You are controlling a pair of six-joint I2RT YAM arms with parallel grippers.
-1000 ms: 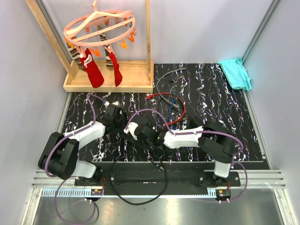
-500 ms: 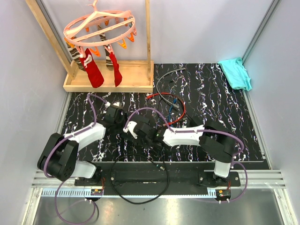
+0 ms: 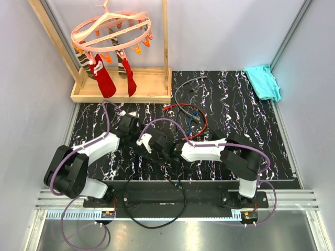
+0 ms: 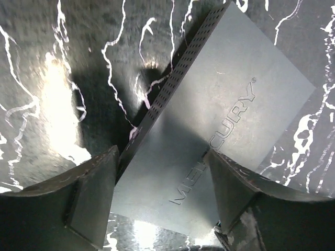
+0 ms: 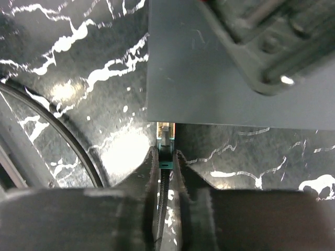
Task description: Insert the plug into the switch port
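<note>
The table mat point(image 3: 251, 120) is black with white veins like marble, smooth and a little glossy, and the light reflects on it. The switch box point(image 4: 230, 104) is matt dark plastic, with faint letters of the same colour on its top and small holes along one side. The plug point(image 5: 165, 137) looks like clear plastic. The left gripper point(image 4: 162, 157) has fingers point(image 4: 91, 201) of dull, scuffed dark plastic. At the far left, the frame point(image 3: 120, 91) is plain light wood and the hanger point(image 3: 111, 29) is smooth pink plastic. The teal rag point(image 3: 263, 81) at the far right is soft cloth. The metal sheet point(image 3: 172, 235) at the near edge shines dully.

Reading "MERCURY" with a small ® mark, running embossed across top face of flat black switch box point(image 4: 225, 115)
</note>
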